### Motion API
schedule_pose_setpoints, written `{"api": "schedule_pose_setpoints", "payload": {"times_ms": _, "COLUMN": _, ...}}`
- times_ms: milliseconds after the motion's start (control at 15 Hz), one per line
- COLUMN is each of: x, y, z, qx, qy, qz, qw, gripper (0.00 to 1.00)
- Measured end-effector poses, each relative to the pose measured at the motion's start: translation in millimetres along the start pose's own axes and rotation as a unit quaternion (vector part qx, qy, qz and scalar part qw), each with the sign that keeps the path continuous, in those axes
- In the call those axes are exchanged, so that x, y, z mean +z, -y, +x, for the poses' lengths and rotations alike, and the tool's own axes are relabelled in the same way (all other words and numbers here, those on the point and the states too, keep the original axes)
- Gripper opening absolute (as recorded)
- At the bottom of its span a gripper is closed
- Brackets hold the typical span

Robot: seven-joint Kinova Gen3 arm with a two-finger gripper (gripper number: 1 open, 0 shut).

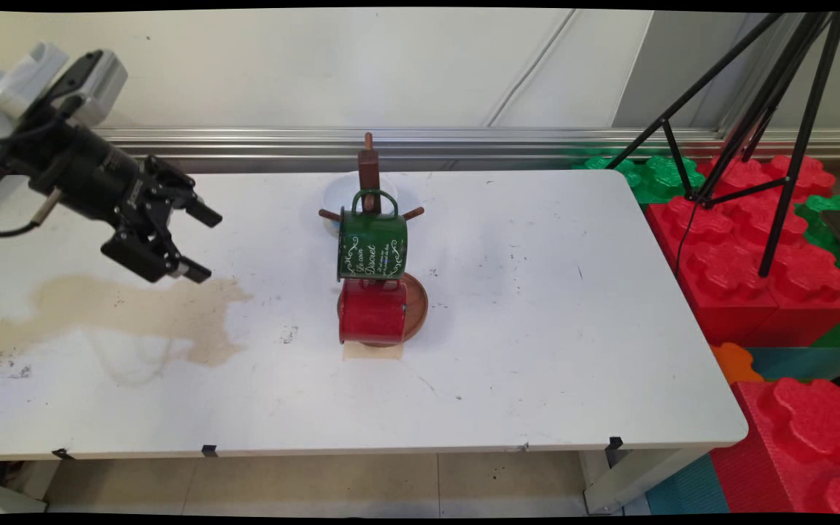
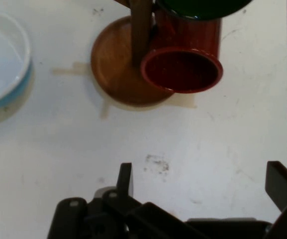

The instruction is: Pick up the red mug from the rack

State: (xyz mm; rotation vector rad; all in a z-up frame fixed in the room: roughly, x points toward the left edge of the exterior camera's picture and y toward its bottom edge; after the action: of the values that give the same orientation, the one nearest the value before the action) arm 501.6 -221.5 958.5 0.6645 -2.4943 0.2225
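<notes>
The gripper (image 1: 197,243) hangs above the table (image 1: 537,350), well to the left of the wooden mug tree (image 1: 370,175), its two fingers spread wide with nothing between them; in the hand view the fingers (image 2: 125,178) stand far apart over bare tabletop. It is nearest to the tan stain (image 1: 135,310) that lies below it, and touches nothing. Judged from its pose, it points mostly down at the table, so any approach would do well to level out and line the open fingers up with a mug's wall rather than the pegs. On the mug tree a green mug (image 1: 372,244) hangs by its handle from a peg, and a red mug (image 1: 372,312) hangs just under it, close over the tree's round base (image 2: 118,69), its open mouth turned toward the hand. The mugs nearly touch, so the green one crowds the red one from above. A white bowl with a blue outside (image 2: 6,59) sits just behind the mug tree. Far right of it, off the table, stand a black tripod (image 1: 763,109) and red and green foam blocks (image 1: 748,255).
</notes>
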Motion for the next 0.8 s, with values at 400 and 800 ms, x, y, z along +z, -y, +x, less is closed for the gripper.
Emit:
{"api": "schedule_pose_setpoints", "payload": {"times_ms": 400, "x": 29, "y": -15, "z": -8, "qx": -0.013, "qy": -0.002, "qz": -0.014, "qw": 0.9998, "gripper": 1.0}}
{"api": "schedule_pose_setpoints", "payload": {"times_ms": 800, "x": 67, "y": -28, "z": -11, "qx": -0.019, "qy": -0.007, "qz": -0.025, "qw": 0.9995, "gripper": 1.0}}
